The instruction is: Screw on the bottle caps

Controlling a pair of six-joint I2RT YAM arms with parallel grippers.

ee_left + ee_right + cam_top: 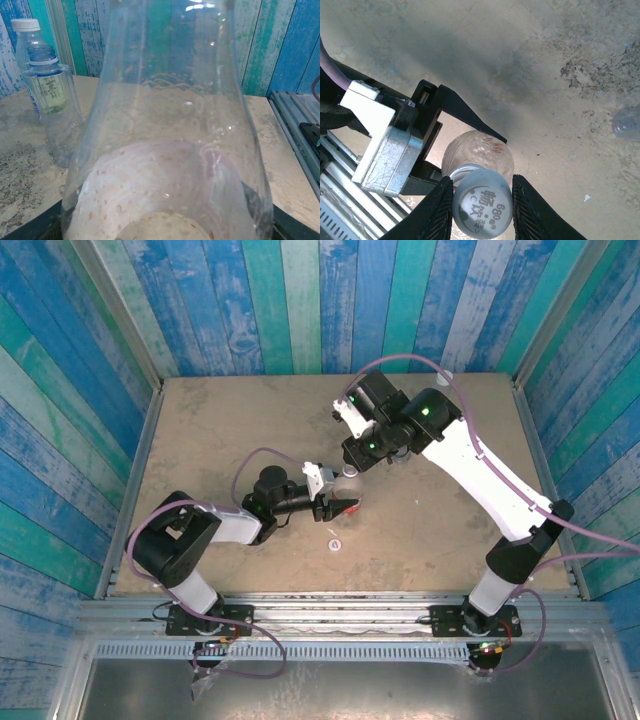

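On my right wrist feed, the right fingers [442,205] are clenched on a white cap [483,206], one ribbed pad on each side of it. The cap face carries grey print: I can read "680", with a few characters beside it that I cannot make out. The cap sits on the mouth of a clear bottle [477,150], seen from above, its embossed shoulder just beyond the cap.

The left fingers [465,112], black and pointed, grasp that bottle lower on its body. On the left wrist feed its clear wall [165,125] is right against the lens, and I can read no label through it. From the top camera I see a touch of red at the bottle, in the left grip.

Further out, a loose cap [333,544] lies on the bench [220,430], just in front of the left arm's grip. Behind the held bottle, at the far left of the left wrist feed, stand an open-necked bottle [52,100] with a yellow-green label and a capped bottle [25,45] close behind it. The blue print there is too small for me to read.
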